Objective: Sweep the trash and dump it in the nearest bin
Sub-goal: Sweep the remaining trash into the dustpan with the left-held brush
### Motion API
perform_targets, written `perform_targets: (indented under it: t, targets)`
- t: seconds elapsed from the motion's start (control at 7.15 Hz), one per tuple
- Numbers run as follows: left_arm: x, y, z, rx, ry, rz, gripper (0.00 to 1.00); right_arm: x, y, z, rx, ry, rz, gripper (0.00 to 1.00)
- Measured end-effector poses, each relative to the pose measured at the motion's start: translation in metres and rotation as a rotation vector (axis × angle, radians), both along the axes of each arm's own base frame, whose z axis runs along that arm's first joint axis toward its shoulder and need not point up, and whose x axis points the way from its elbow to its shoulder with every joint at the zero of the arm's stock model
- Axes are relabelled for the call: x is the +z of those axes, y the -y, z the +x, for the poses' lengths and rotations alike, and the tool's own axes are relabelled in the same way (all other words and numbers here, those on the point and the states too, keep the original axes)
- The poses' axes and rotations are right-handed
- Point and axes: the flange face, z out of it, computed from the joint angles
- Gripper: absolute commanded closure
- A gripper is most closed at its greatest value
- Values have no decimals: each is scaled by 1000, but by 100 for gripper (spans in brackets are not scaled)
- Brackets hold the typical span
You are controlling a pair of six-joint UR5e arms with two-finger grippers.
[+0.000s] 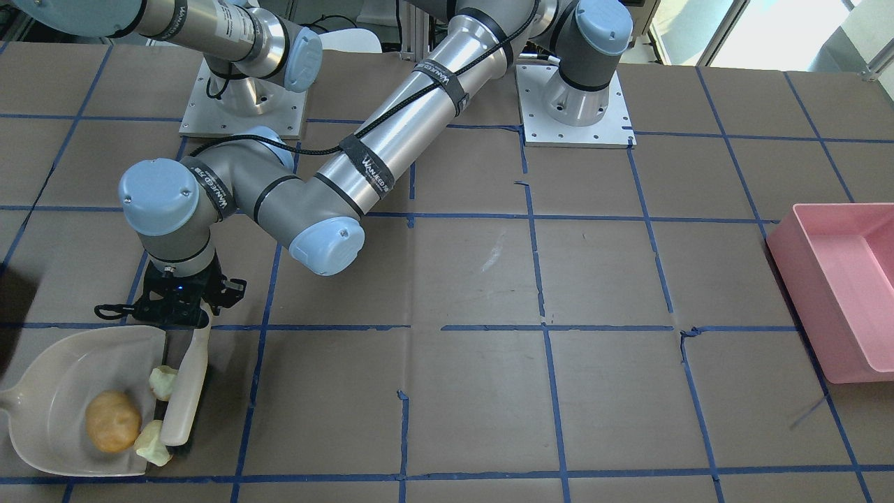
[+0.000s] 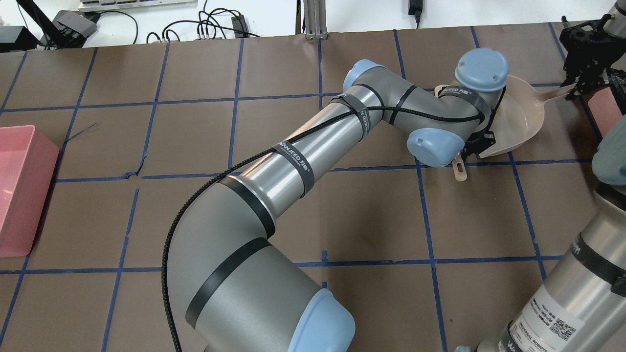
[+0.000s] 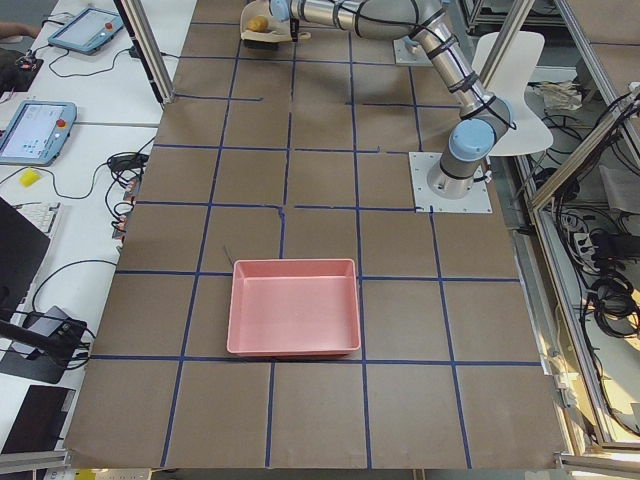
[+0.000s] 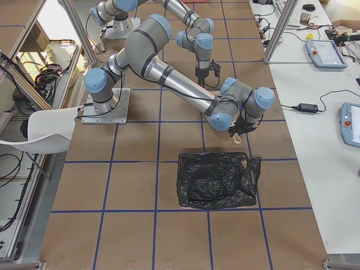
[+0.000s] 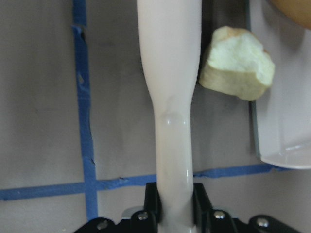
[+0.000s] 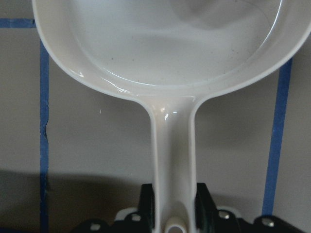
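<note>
My left claw (image 5: 175, 196) pinches the brush (image 5: 170, 73), right claw (image 6: 174, 194) the dustpan (image 6: 170, 43); I fear both chunks (image 1: 163, 382) at its lip spill on lifting.

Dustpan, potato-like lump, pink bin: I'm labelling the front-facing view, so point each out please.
dustpan (image 1: 59, 377), front-facing view, bare floor.
potato-like lump (image 1: 112, 421), front-facing view, top middle.
pink bin (image 1: 814, 300), front-facing view, outer side wall.

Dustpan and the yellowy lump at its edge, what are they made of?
The dustpan looks like smooth, glossy cream plastic: light glints along its rim. The yellowy lump looks spongy, maybe foam: its faces are matte, rough and torn-looking.
</note>
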Motion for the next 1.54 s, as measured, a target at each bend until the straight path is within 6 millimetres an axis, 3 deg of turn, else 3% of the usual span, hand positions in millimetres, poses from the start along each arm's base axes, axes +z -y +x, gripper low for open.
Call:
perform_targets:
  t: [0.28, 1.12, 1.54]
  targets:
    - [5, -17, -14, -17, -4, -5, 98, -1, 0, 0, 0, 1, 1, 100]
    - [58, -42, -46, -96, -67, -83, 97, -10, 5, 25, 15, 43, 8, 100]
    - [85, -59, -35, -179, -38, -95, 97, -9, 4, 22, 0, 86, -9, 100]
